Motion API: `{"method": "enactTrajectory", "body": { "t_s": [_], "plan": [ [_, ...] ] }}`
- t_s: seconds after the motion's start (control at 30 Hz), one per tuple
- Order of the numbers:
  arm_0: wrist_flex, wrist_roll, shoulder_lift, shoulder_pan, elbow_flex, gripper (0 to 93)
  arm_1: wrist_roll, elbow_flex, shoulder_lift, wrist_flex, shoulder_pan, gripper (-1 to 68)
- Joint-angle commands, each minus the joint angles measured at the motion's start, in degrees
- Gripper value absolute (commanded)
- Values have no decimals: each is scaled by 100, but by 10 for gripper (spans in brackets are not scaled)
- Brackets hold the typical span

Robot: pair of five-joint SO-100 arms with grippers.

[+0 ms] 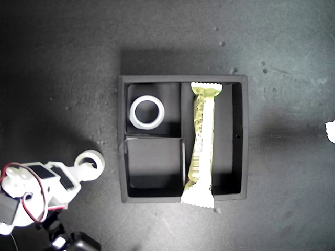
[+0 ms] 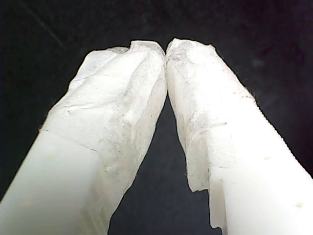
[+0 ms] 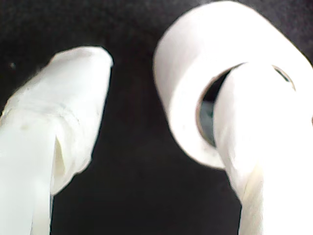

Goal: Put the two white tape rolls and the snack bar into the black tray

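Nearest the exterior view's bottom left corner, my second gripper [image 3: 132,98], jaws spread wide: one white taped finger [image 3: 58,122] free in the air, the other threaded through the open centre of a small white ring-shaped tape roll [image 1: 90,163]. Roll hanging loose on that one finger, not pinched between the two, and resting outside the tray, just beside its wall on the exterior view's left. Same roll large and blurred in the second wrist view [image 3: 195,88], dark inner core showing around the finger.

Next, the square matte black tray with raised walls [image 1: 121,157], on a dark grey speckled tabletop [image 1: 63,63]. Nearer small compartment holding nothing. Farther small compartment holding the second white tape ring [image 1: 147,111], flat on its side, hole upward. Long compartment toward the exterior view's right holding the long pale green-and-white wrapped snack bar [image 1: 201,146], lying lengthwise, its near crimped end over the tray's front wall, its far end at the back wall.

My first gripper [image 2: 165,49] closed on nothing, padded white tips touching over dark ground. Cannot place it in the exterior view.
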Motion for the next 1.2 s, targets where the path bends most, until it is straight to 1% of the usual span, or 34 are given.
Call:
{"method": "enactTrajectory", "body": {
  "t_s": [0.0, 0.2, 0.3, 0.37, 0.47, 0.53, 0.6, 0.7, 0.83, 1.0, 1.1, 1.13, 1.17],
  "plan": [
    [-44, 79, -35, -105, -35, 166, 26, -26, 114, -97, -53, -4],
    [-44, 18, -606, -229, -185, 164, -18, 176, 114, -229, -62, -4],
    [-44, -9, -1134, -360, -387, 132, -18, 501, 167, -237, 97, -4],
    [-44, -35, -1371, -466, -519, 89, -9, 932, 589, -325, 290, -4],
    [88, -18, -1318, -580, -642, 36, 18, 1740, 1907, -360, 519, -4],
    [457, 35, -1063, -615, -800, 9, 62, 2241, 2777, -308, 589, -4],
    [949, 132, -747, -642, -1046, 2, 132, 2654, 3243, -272, 598, -4],
    [1863, 413, -360, -703, -1767, 1, 202, 3059, 3331, -325, 580, -4],
    [3023, 1063, -448, -870, -3428, 1, 79, 3647, 3331, -519, 668, -4],
    [4192, 1846, -1784, -1090, -6311, 1, 44, 4676, 3542, -1037, 861, -4],
    [4931, 2145, -3270, -1160, -8429, 1, 185, 5520, 4245, -1380, 879, -4],
    [5010, 2250, -3753, -1195, -9000, 1, 264, 5862, 4641, -1441, 879, -4],
    [5010, 2303, -4104, -1239, -9334, 1, 352, 5968, 4922, -1222, 870, -4]
  ]
}}
